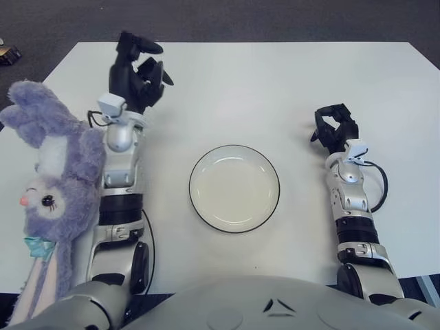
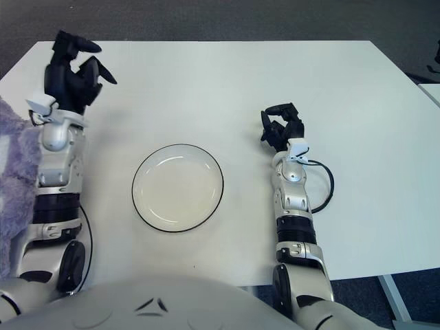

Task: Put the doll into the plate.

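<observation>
Your two arms, both extended forward.
Your left hand (image 1: pixel 137 72) reaches farther, fingers loosely spread; your right hand (image 1: pixel 335 128) is curled, empty.

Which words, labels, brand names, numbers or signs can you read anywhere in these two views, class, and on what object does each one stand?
None can be read.
Plate: plain white with a dark rim, no print.
Doll: purple plush rabbit, no tag lettering visible.
Left hand and right hand: small white tabs at the wrists show no legible marks.
Table: bare white, no writing.
</observation>
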